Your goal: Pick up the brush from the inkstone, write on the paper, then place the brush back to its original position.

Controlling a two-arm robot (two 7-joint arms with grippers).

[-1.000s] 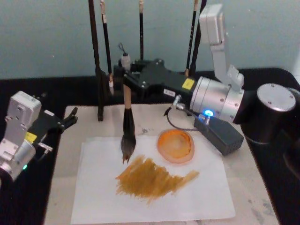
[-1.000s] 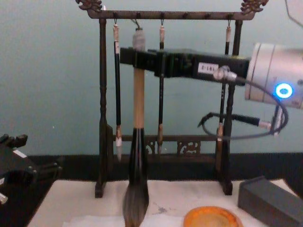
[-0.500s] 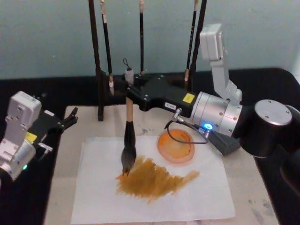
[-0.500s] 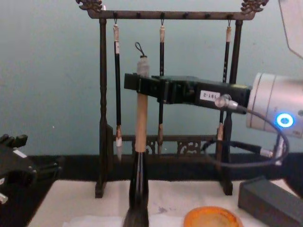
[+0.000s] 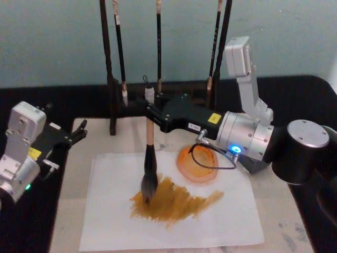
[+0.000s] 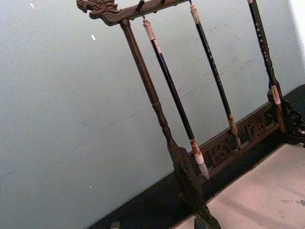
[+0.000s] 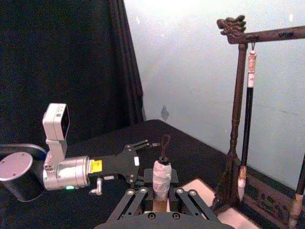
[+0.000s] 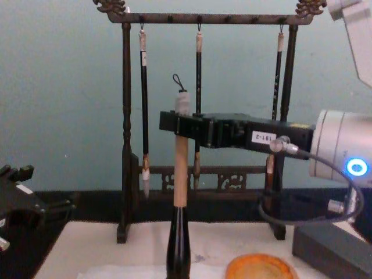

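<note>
Brush [image 5: 149,163] upright, pale round wooden handle, glossy black tapered lower section, bushy grey-brown bristle head down on the 9 o'clock end of a streaky ochre-brown smear [image 5: 179,203]. Smear lies mid-sheet on the paper [image 5: 221,221], thin, flat, plain white, which lies on a cream felt mat [image 5: 71,200]. Right gripper [image 5: 151,112] reaches in from 3 o'clock, black boxy body, jaws clamped on the handle near its top; the wrist view shows the brush top wrapped in white tape with a black cord loop [image 7: 163,143]. Round translucent orange dish [image 5: 196,171] at 1 o'clock of the smear, partly on the paper; the right arm's black cable [image 5: 210,161] loops over it. Dark grey box [image 8: 331,247] at 3 o'clock of the dish, under the arm. Dark carved wooden rack [image 8: 125,116] at 12 o'clock of the mat with three slim black brushes [image 8: 143,104] hanging; in the chest view the gripper body crosses in front of the middle one. Left gripper [image 5: 73,136] parked at 9 o'clock of the mat over the black tabletop [image 5: 31,226], clear of everything; it is open.
</note>
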